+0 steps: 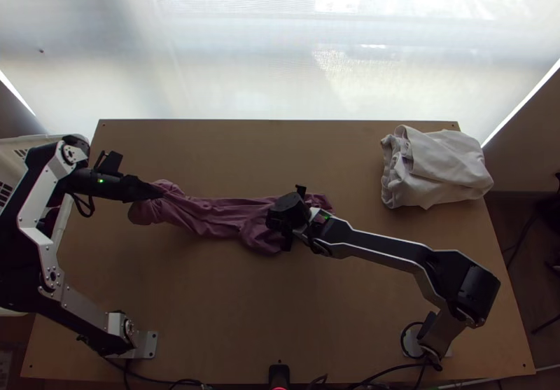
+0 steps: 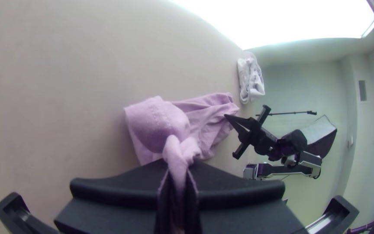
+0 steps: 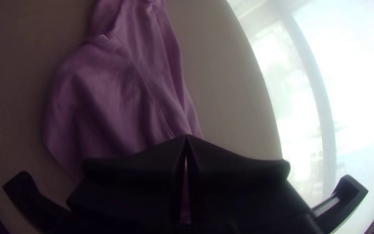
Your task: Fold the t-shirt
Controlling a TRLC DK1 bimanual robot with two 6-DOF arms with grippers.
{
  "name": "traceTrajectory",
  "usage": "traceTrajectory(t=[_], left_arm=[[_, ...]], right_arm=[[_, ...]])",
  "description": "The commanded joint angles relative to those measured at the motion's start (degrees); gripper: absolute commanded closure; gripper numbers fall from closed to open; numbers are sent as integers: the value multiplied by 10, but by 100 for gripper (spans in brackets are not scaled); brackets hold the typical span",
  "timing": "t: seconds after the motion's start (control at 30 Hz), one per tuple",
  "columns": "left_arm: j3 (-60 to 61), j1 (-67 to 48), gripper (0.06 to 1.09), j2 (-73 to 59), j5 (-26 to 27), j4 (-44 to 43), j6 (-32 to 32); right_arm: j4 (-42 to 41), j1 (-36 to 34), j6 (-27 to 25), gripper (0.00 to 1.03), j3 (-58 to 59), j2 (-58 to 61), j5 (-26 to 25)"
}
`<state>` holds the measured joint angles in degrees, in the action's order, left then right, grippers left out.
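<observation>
Right gripper (image 1: pixel 288 216): over the t-shirt's near-right part, jaws closed, tips together; can't tell if any fabric is pinched. T-shirt (image 1: pixel 220 215): mauve, bunched lengthwise across the middle of the wooden table (image 1: pixel 280 306), running left from under the right gripper. Left gripper (image 1: pixel 157 192): at the shirt's left end, jaws closed on a twisted strand of it, no wide gap. Folded white cloth (image 1: pixel 448 169): far right corner, well apart from the shirt.

Purple shirt (image 1: pixel 217 216) is lying bunched, running leftward from mid-table (image 1: pixel 210 306). Left gripper (image 1: pixel 155 191) is holding its left end; right gripper (image 1: pixel 288 215) is hanging over its right part. Folded white cloth (image 1: pixel 448 169) is resting far right.
</observation>
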<state>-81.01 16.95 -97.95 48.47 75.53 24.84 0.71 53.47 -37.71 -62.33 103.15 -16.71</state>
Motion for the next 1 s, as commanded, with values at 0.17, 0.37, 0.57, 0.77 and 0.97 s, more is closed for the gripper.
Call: traceTrajectory(t=[0.17, 0.37, 0.57, 0.77, 0.97], left_arm=[[-78, -215, 105, 4, -10, -59, -145], [-133, -299, 105, -50, -13, -80, -183], [-204, -372, 105, -119, -13, -105, -216], [-281, -433, 105, -188, -12, -114, -228], [-319, -482, 105, -239, -10, -127, -234]], right_arm=[[20, -72, 4, 100, 60, -105, -2], [52, -132, 15, 100, 100, -183, -3], [98, -184, 26, 100, 120, -249, -3], [131, -188, 35, 100, 129, -284, -27], [160, -199, 49, 100, 142, -311, -33]])
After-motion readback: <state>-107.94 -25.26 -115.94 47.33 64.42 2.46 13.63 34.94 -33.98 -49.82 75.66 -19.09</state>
